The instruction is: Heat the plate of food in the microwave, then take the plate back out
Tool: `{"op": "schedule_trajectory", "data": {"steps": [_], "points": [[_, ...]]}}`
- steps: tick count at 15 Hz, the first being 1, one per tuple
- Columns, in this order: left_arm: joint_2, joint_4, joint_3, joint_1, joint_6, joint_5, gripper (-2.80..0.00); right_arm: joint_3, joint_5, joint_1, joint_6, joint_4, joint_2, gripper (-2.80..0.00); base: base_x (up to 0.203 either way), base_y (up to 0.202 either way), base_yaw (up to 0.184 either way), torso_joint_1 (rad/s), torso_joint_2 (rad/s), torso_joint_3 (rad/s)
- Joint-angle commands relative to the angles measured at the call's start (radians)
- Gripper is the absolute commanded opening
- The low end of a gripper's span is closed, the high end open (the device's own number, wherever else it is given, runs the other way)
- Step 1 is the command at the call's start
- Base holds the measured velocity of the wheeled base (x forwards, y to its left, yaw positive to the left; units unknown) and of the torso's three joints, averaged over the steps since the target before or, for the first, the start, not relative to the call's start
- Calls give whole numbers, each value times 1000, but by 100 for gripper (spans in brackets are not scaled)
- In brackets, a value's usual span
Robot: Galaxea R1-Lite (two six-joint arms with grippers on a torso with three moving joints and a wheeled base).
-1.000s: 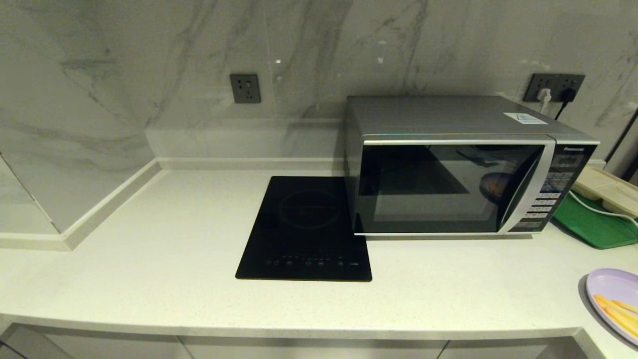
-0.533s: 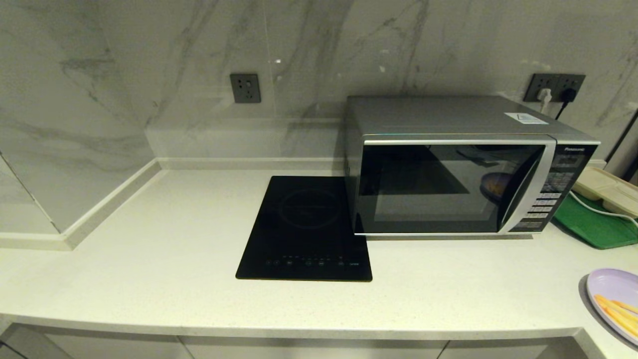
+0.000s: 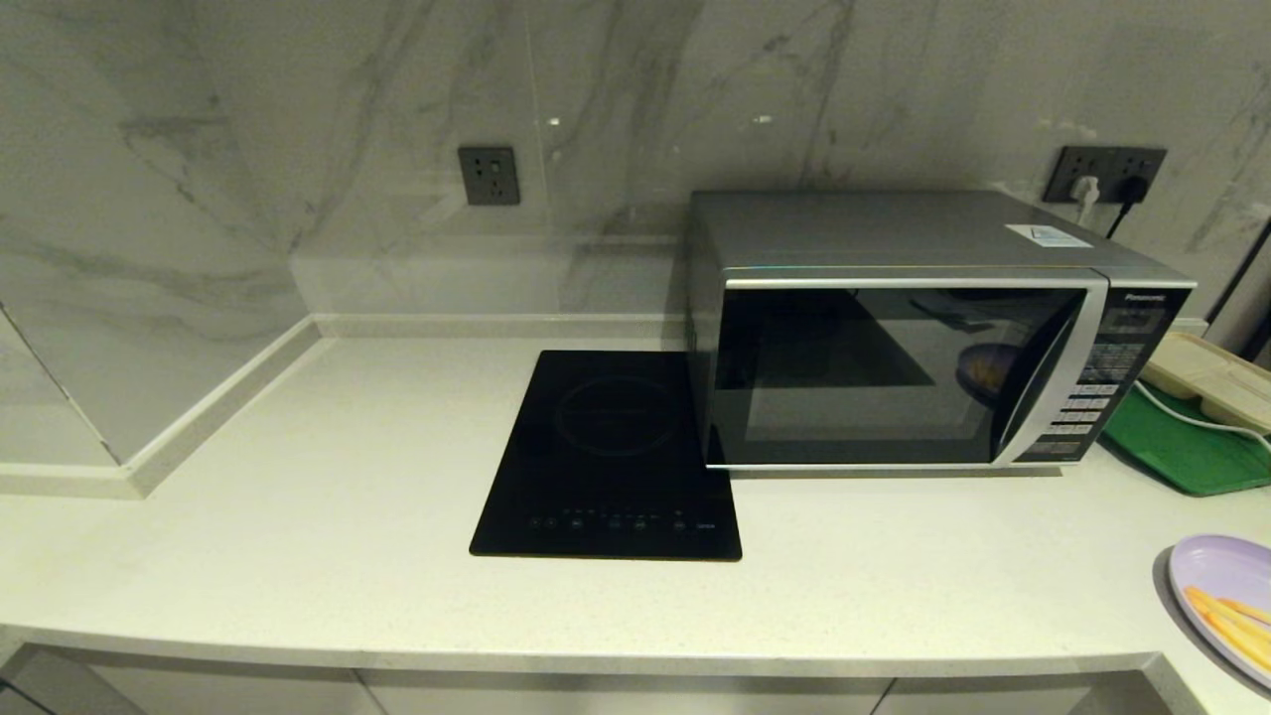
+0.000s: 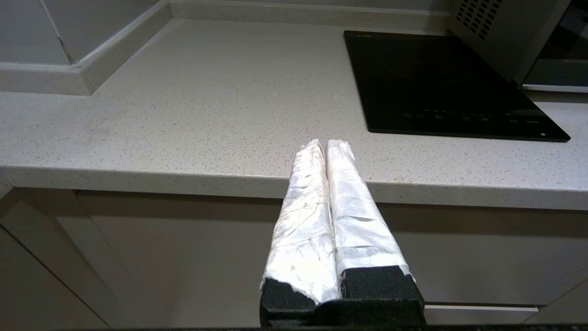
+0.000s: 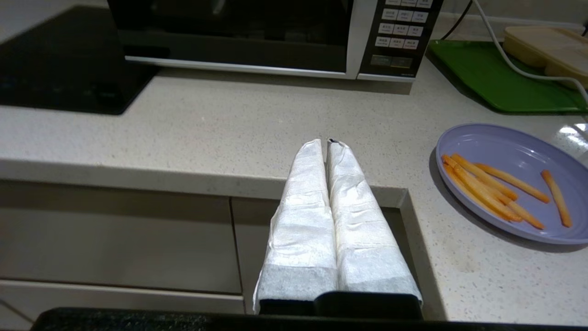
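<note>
Nothing on the table has shifted since the earlier head frames; we see only faint reflections on the marble wall change.

From the head, we look at the pale speckled stone table point(image 3: 298, 556), with the large silver box-shaped microwave point(image 3: 923, 328) at the back right, its dark glass door closed. Just beside it on the left lies the flat black induction cooktop point(image 3: 611, 457). To the microwave's right sit a green tray point(image 3: 1182, 447) and a beige compartment tray point(image 3: 1206, 377). The small round lavender plate of orange fry-like sticks point(image 3: 1226, 596) rests at the table's near right edge, well apart from the microwave.

From the left wrist, we see our left hand point(image 4: 326, 147) with its white-wrapped fingers pressed together, empty, at the table's front edge.

From the right wrist, our right hand point(image 5: 327, 145) is likewise closed and empty, near the plate point(image 5: 519, 179) but not touching it.
</note>
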Motion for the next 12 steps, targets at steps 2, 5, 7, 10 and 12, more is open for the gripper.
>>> {"op": "schedule_trajectory", "data": {"steps": [2, 5, 7, 10, 12], "points": [[0, 1, 0, 0, -1, 0, -280, 14, 6, 1, -11, 7, 0, -280, 0, 0, 0, 0, 0, 0], [0, 0, 0, 0, -1, 0, -280, 14, -3, 1, 31, 9, 0, -280, 0, 0, 0, 0, 0, 0], [0, -1, 0, 0, -1, 0, -280, 14, -4, -1, 33, 9, 0, -280, 0, 0, 0, 0, 0, 0], [0, 0, 0, 0, -2, 0, -280, 14, -1, 1, 25, 9, 0, -280, 0, 0, 0, 0, 0, 0], [0, -1, 0, 0, -1, 0, -280, 14, -1, 1, 25, 9, 0, -280, 0, 0, 0, 0, 0, 0]]}}
